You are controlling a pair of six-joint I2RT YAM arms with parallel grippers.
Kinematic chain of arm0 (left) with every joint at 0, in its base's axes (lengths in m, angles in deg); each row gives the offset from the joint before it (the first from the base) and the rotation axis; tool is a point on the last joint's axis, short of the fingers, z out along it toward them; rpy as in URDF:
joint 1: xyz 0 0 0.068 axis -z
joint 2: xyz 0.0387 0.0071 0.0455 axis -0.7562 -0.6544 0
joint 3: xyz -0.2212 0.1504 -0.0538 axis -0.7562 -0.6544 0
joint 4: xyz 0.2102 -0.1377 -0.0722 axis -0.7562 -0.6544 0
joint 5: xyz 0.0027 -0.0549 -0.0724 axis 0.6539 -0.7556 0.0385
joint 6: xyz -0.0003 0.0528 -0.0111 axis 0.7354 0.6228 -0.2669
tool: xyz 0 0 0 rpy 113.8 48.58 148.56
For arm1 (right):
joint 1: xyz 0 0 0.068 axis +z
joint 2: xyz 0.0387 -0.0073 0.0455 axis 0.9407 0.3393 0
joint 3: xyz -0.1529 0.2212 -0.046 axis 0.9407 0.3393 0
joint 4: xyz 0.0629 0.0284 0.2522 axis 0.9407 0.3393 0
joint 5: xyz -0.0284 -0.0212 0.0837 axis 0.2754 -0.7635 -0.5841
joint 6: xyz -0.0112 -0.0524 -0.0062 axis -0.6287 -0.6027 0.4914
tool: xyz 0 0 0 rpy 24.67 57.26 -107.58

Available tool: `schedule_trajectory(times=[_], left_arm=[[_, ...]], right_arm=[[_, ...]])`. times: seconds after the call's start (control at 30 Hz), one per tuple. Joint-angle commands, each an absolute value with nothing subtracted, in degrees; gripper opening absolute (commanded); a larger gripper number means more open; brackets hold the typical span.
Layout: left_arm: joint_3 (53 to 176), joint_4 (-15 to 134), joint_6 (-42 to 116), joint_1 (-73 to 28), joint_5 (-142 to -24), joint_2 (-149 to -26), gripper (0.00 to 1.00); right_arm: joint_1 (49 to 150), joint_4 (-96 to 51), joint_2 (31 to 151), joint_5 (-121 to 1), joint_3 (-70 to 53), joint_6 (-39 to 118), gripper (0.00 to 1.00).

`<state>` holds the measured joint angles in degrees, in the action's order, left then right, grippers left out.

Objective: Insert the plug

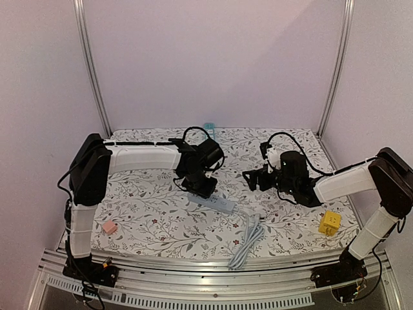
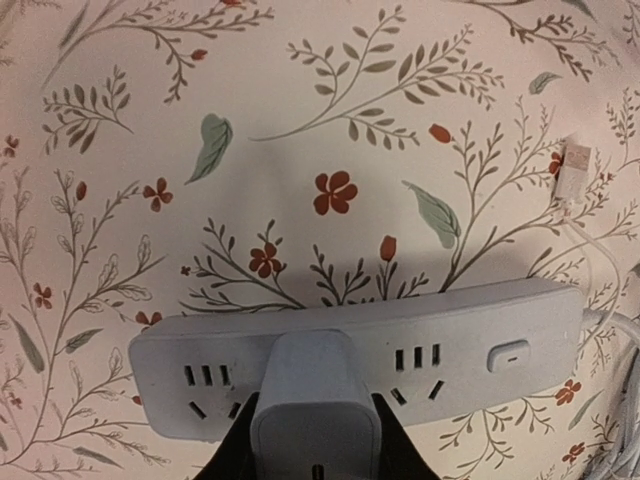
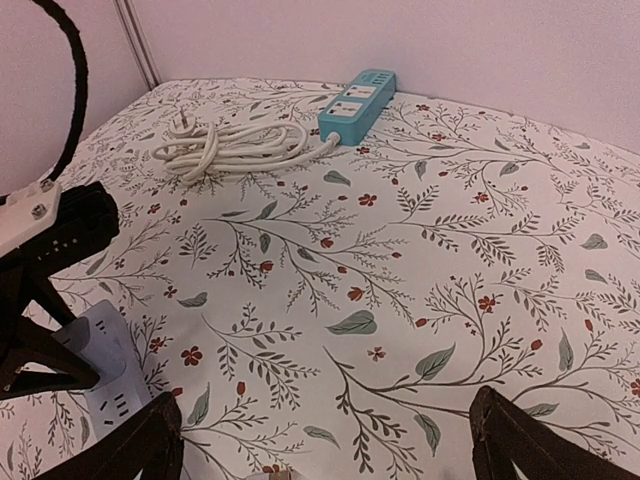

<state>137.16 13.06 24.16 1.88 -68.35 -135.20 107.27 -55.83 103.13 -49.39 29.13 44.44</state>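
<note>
A white power strip (image 2: pixel 450 345) lies on the floral table cloth; it also shows in the top view (image 1: pixel 216 204) and at the left edge of the right wrist view (image 3: pixel 105 375). My left gripper (image 2: pixel 315 440) is shut on a white plug adapter (image 2: pixel 312 395), which stands against the strip's middle socket. In the top view the left gripper (image 1: pixel 200 184) is at the strip's left end. My right gripper (image 1: pixel 255 179) is open and empty, hovering right of the strip; its dark fingertips (image 3: pixel 150 445) frame bare cloth.
A blue power strip (image 3: pixel 358 103) with a coiled white cord (image 3: pixel 235 145) lies at the back. A white cable bundle (image 1: pixel 248 242) lies near the front edge. A yellow block (image 1: pixel 330 223) sits at the right, a pink block (image 1: pixel 110 227) at the left. A USB connector (image 2: pixel 575 165) lies beside the strip.
</note>
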Motion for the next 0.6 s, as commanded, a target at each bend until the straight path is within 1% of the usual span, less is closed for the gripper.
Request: schedule_trajectory(times=[0.0,0.17,0.57], left_arm=[[131.8,16.0,25.6,1.0,-67.4,-145.4,0.0],[129.9,18.1,25.9,0.9,-69.0,-144.6,0.0],[126.6,21.7,26.5,0.8,-67.8,-140.6,0.0]], right_arm=[[107.2,-55.7,104.4,-48.5,28.8,44.6,0.99],[107.1,-55.8,104.7,-48.4,28.5,44.5,0.99],[107.2,-55.1,104.0,-48.9,28.0,44.8,0.99]])
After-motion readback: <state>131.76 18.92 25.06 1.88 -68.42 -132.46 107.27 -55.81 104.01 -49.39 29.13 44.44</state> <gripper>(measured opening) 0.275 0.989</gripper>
